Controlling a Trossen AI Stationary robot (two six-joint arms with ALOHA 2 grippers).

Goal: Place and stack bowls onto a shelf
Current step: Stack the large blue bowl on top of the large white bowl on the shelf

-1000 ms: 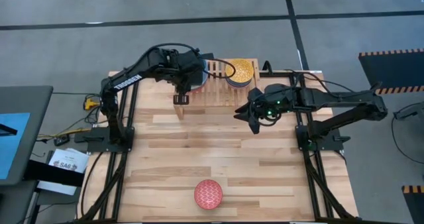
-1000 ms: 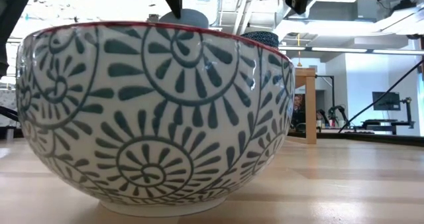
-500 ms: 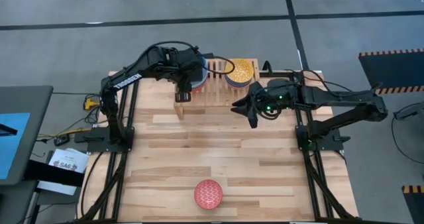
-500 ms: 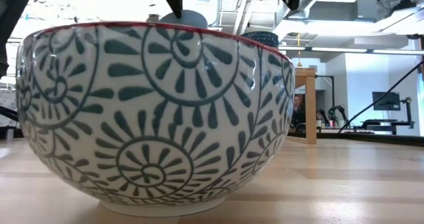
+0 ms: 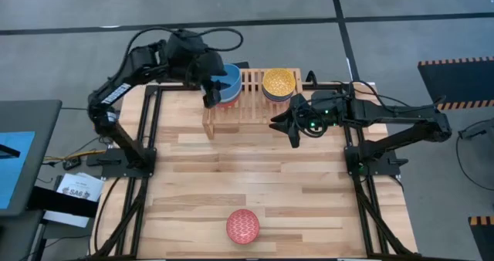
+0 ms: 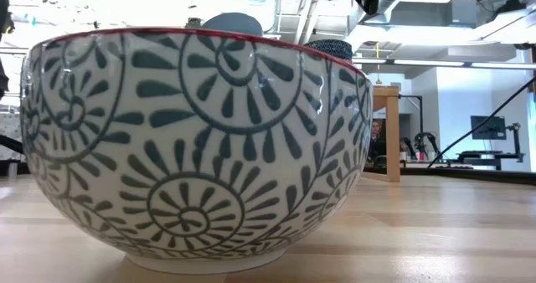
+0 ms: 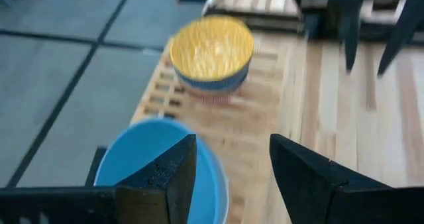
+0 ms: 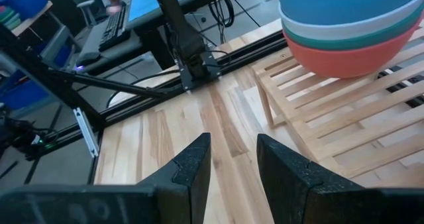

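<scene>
Left gripper (image 5: pixel 208 99) now raised, open, off upright blue-topped stack (image 5: pixel 227 84).

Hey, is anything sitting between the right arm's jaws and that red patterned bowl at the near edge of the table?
Nothing visible does. From above, only bare tabletop lies between the right gripper, in front of the shelf, and the red patterned bowl.

No readable text, labels or numbers on the bowls in view
</scene>
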